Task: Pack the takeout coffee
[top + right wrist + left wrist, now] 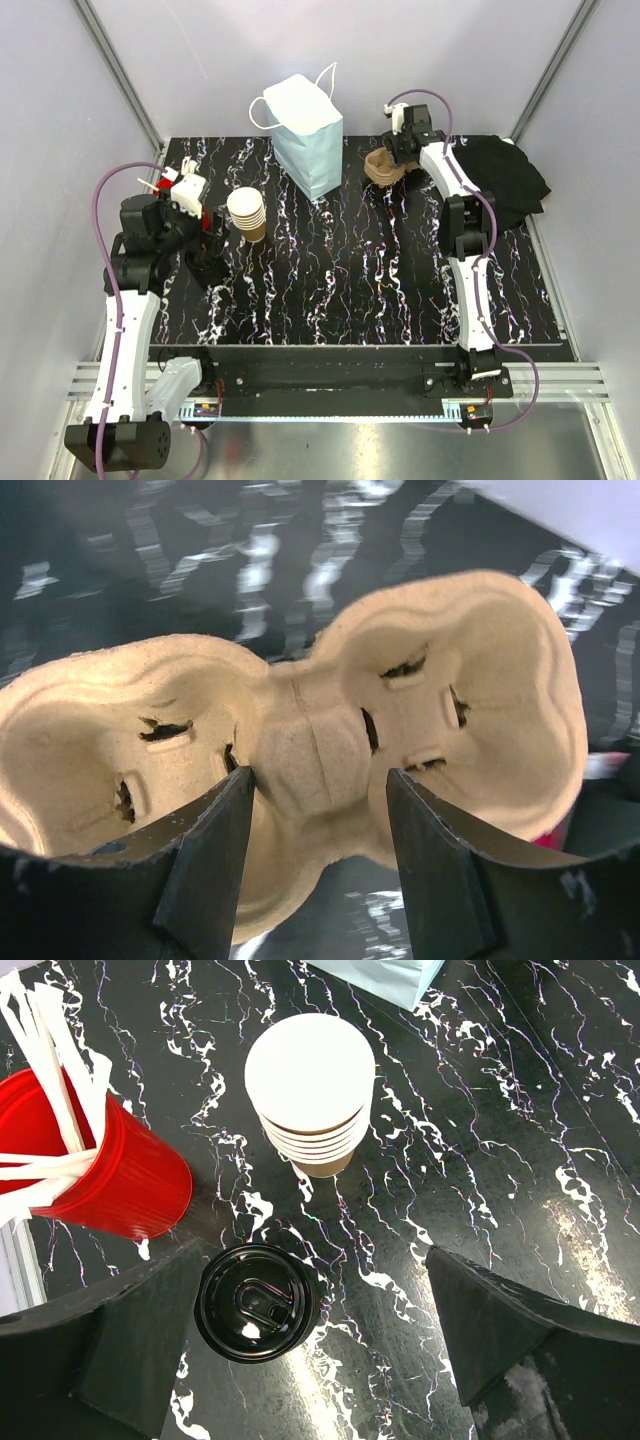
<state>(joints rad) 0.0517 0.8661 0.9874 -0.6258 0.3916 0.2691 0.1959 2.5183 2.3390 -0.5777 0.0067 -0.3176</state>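
**Lid pick-up at the left edge of the black, white-veined bench [350, 300].** The left gripper [315, 1255] is hovering with its fingers spread wide and holding nothing. The round black plastic lid [257, 1302] is lying between the fingers, nearer the left one. No single tan cup is showing apart from the stack of nested tan paper cups [310, 1090], which is standing beyond the lid toward the far edge. The coffee cup is therefore judged not yet separated. A red plastic cup [125, 1185] of white stirrers [50, 1070] is standing just beside the lid, close to the left finger.

For a clean grasp, the gripper should probably be shifting until the lid is sitting midway between the fingers. It should then be descending squarely and closing lightly on opposite points of the rim, keeping the left finger off the red cup.

Near the far edge, right of the pale blue paper bag [305, 135], the right gripper [318, 775] is straddling the middle ridge of the brown moulded-pulp two-cup carrier [480, 680]. Whether it is pinching or merely bracketing the ridge cannot be told.
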